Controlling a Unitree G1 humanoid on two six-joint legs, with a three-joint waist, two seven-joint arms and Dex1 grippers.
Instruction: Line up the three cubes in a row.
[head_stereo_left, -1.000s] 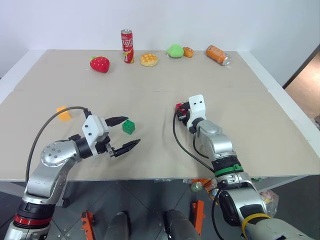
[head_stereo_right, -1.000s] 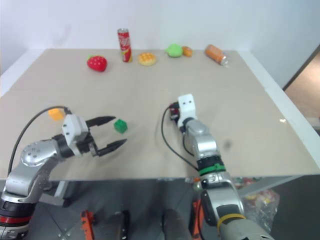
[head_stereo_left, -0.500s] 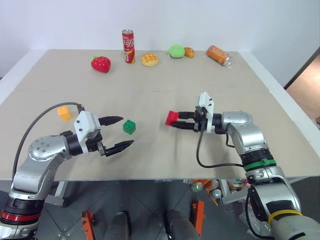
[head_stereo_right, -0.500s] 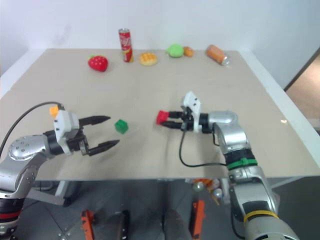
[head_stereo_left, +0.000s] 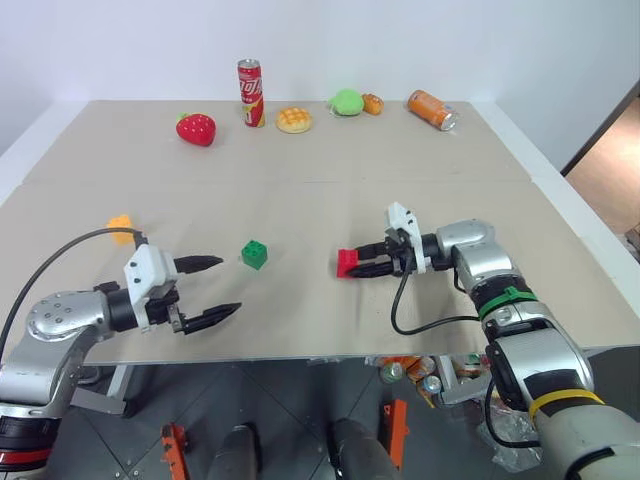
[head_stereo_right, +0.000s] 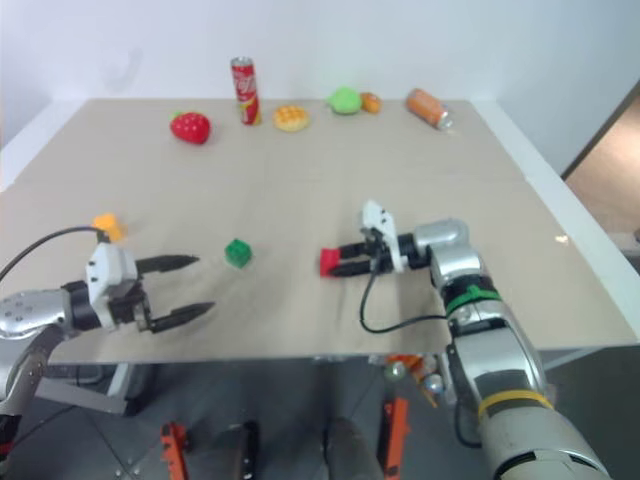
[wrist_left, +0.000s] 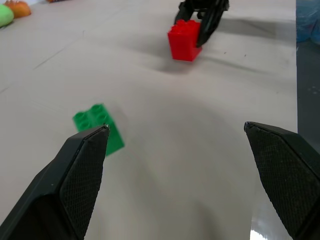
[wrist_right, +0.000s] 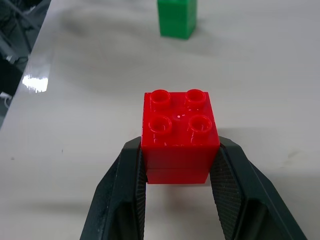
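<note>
Three small studded plastic cubes are the job, and none of them sits in a row yet. Lying alone at the left edge of the frame, the yellow-orange studded plastic cube (head_stereo_left: 120, 224) is well apart from the other two and just above the left arm's cable. Left of centre, the green studded plastic cube (head_stereo_left: 254, 254) rests free on the pale tan counter (head_stereo_left: 300, 190), with nothing touching it. Right of centre, the red studded plastic cube (head_stereo_left: 347, 263) is clamped between the two black fingers of the right hand (wrist_right: 177, 167), studs up, low at the counter; whether its base touches the surface I cannot tell.

Red and green lie at roughly the same height in the frame, with a clear gap between them, so two of the three are near a common line. The left hand (head_stereo_left: 208, 289) hangs spread wide and holding nothing, at the lower left of the frame, below and to the left of the green cube.

By my reading the task is in its early-to-middle part: the red cube is in hand and seems bound for a spot beside the green one. Left to do are setting it down, letting go, and then fetching the yellow-orange cube across to join them.

Along the top of the frame, the upright red soda can (head_stereo_left: 249, 92), red toy strawberry (head_stereo_left: 197, 128) and round yellow bun-like toy (head_stereo_left: 294, 120) stand clear of the work.
</note>
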